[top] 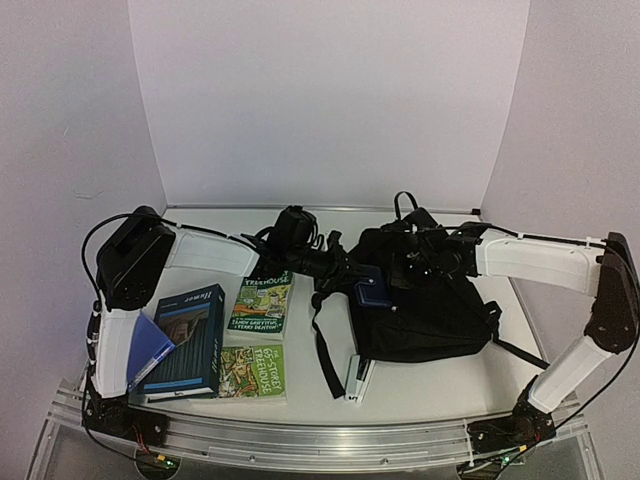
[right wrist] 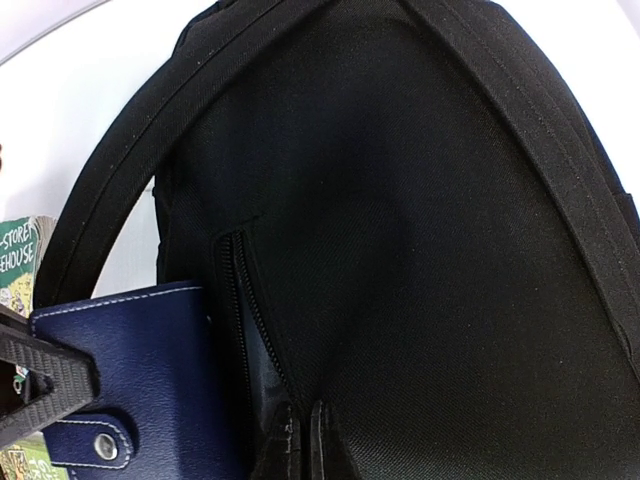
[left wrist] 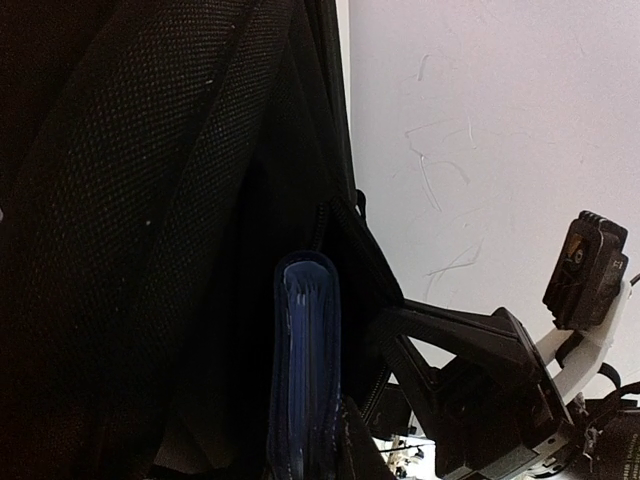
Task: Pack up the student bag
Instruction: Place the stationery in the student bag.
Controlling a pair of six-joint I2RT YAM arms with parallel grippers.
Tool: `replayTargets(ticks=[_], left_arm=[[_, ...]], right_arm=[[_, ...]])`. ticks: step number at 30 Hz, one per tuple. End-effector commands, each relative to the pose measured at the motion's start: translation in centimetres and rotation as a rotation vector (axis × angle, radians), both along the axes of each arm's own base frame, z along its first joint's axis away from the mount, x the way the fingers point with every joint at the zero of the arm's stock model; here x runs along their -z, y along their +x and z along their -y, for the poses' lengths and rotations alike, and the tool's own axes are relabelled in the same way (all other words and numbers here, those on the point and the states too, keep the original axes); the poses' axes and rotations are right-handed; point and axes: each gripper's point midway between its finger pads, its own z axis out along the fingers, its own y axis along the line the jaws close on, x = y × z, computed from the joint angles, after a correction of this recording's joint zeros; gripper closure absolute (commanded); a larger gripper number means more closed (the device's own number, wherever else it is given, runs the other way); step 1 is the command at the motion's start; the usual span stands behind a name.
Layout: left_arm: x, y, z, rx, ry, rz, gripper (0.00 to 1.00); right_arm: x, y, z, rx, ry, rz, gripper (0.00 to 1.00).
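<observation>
- Left of the action, a dark-blue hardback book [top: 188, 338] and two green paperback books [top: 262, 305] lie flat on the white table [top: 430, 385], well apart from both pincers.
- The left gripper [top: 348, 274] reaches in from the left. It is pressed together on a small dark-blue wallet with pale stitching [right wrist: 150, 380]. The wallet's long side points away from the fingers, rightward at the bag.
- The large black soft-fabric student bag [top: 420, 320] lies right of centre, with its straps trailing toward the near edge. Its open zip slit [right wrist: 245, 310] runs across the wallet's path. The wallet's leading edge sits right at the slit, but I cannot tell whether it is past the zip teeth.
- The right gripper [right wrist: 303, 445] comes from the right and is pressed together, apparently pinching the bag's fabric at the end of that zip.
- By my reading, the right arm is the nearer one to the opening. The coming move is a push rightward along the wallet's own axis while the right pincer holds the mouth taut.
</observation>
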Motion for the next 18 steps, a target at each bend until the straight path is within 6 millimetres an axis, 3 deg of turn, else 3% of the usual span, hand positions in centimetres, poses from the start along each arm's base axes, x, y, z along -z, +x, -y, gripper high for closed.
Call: replayTargets(ticks=[1, 12, 18], left_arm=[[-0.4, -0.7, 1.3, 0.051, -0.018, -0.001, 1.0], [0.1, 0.5, 3.3, 0.055, -0.066, -0.008, 1.0], [-0.9, 1.2, 4.5, 0.05, -0.116, 0.001, 1.0]], right_arm=[[-3.9, 1.2, -1.0, 0.018, 0.106, 0.117, 1.0], [-3.7, 1.3, -1.6, 0.007, 0.135, 0.112, 1.0], [-2.9, 1.3, -1.9, 0.008, 0.142, 0.101, 1.0]])
